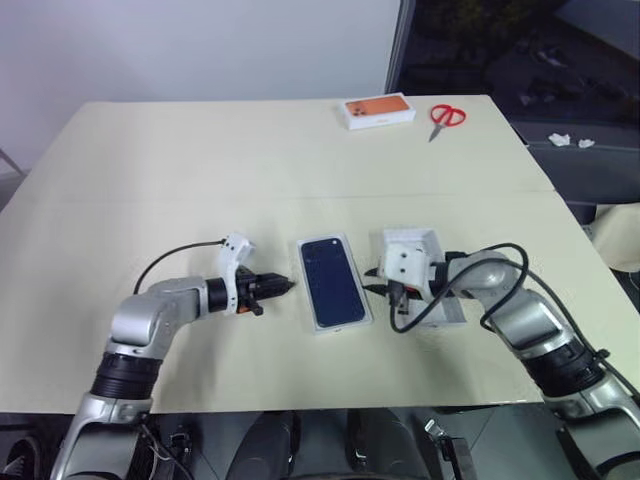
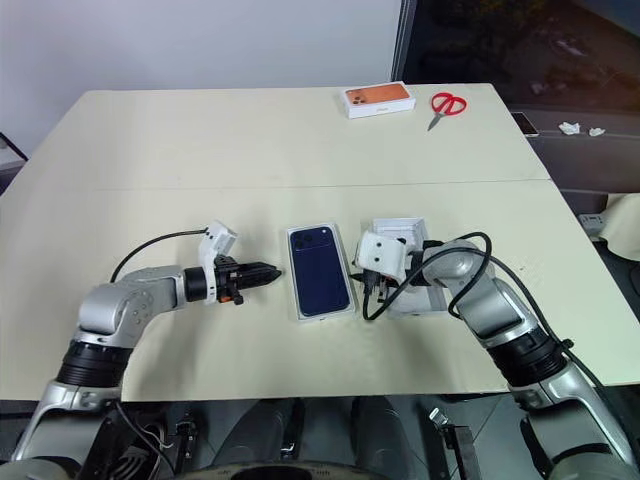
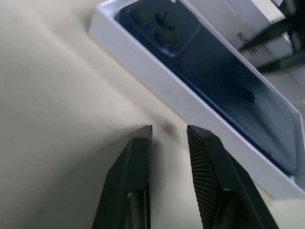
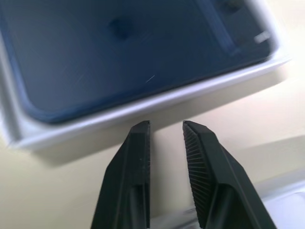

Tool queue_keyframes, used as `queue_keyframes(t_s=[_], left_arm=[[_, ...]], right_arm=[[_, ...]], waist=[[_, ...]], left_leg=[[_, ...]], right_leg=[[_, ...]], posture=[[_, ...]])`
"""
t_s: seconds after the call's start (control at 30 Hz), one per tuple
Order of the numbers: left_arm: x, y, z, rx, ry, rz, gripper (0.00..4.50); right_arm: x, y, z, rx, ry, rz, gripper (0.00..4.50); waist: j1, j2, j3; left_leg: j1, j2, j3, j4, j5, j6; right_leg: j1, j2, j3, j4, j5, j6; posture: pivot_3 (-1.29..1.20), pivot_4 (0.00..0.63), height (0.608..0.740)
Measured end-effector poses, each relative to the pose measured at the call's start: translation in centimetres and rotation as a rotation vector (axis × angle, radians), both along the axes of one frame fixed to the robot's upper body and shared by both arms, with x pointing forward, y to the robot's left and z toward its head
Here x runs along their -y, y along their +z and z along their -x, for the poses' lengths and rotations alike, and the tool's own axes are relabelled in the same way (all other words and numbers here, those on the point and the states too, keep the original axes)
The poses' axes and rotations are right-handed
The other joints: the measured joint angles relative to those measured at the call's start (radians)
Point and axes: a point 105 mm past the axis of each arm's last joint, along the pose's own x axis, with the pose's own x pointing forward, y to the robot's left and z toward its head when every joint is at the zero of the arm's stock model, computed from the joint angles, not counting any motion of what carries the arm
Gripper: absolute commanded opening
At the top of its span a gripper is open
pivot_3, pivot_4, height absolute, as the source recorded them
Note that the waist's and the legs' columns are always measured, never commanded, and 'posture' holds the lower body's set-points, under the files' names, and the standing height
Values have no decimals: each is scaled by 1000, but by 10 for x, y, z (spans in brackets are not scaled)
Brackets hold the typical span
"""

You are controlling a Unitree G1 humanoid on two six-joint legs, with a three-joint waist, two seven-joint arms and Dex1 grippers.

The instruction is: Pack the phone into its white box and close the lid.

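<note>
Lying flat: the phone (image 1: 332,281) rests in the white box (image 1: 309,296), dark blue back up, with its camera corner at the far end.
Box place: the white box sits on the desk (image 1: 250,170), near the front edge, about in the middle between the two arms.
Lid: the lid (image 2: 405,268) lies open side up on the desk just to the right of the white box, partly hidden by the right wrist. It is not on the box.
Left gripper: the left gripper (image 1: 284,286) is low over the desk just left of the white box and points at its long side. It does not touch the box.
Left fingers: the left fingers (image 3: 138,162) stand close together with a thin gap and hold nothing.
Right gripper: the right gripper (image 4: 166,131) points at the other long side of the white box, near its edge.
Right fingers: the right fingers (image 4: 202,157) also have only a thin gap and are empty.
Far off: a small orange-topped box (image 1: 378,110) and red scissors (image 1: 445,118) lie at the far edge of the desk, well apart from the phone.
</note>
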Motion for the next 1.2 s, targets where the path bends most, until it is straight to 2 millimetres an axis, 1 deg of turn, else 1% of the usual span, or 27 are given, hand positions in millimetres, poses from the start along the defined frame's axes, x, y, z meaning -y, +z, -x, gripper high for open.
queue_keyframes(t_s=[0.1,0.27,0.43,0.6,0.77,0.97,1.2], left_arm=[[11,1,-5,7,-11,14,1118],[24,2,-14,14,-16,25,1118],[27,2,-16,19,-19,21,1118],[24,2,-15,12,-20,13,1118],[21,2,-11,4,-26,5,1118],[23,1,-5,-8,-33,11,1118],[25,1,-3,-21,-33,16,1118]], right_arm=[[0,-1,3,-13,9,-3,1052],[2,-1,6,-37,-3,-5,1052],[0,-1,11,-61,-7,-13,1052],[-1,-1,11,-61,-8,-14,1052],[-1,4,6,-33,-6,-11,1052],[3,5,-7,13,-24,14,1052],[2,5,-18,57,-34,24,1052]], waist=[[1,0,0],[0,0,0],[-2,0,0],[-2,0,0],[-3,0,0],[-2,0,0],[-3,0,0]], left_leg=[[1,0,0,0,0,0],[1,0,0,1,0,0],[1,0,0,0,0,0],[1,0,0,0,0,0],[1,0,0,0,0,0],[1,0,0,0,0,0],[1,0,0,0,0,0]], right_leg=[[1,0,0,0,0,0],[1,0,0,0,0,0],[1,0,0,0,0,0],[1,0,0,0,0,0],[1,0,0,0,0,0],[1,0,0,0,0,0],[0,0,0,0,0,0]], posture=[[0,150,740],[0,150,740],[0,150,740],[0,150,740],[0,150,740],[0,150,740],[0,150,740]])
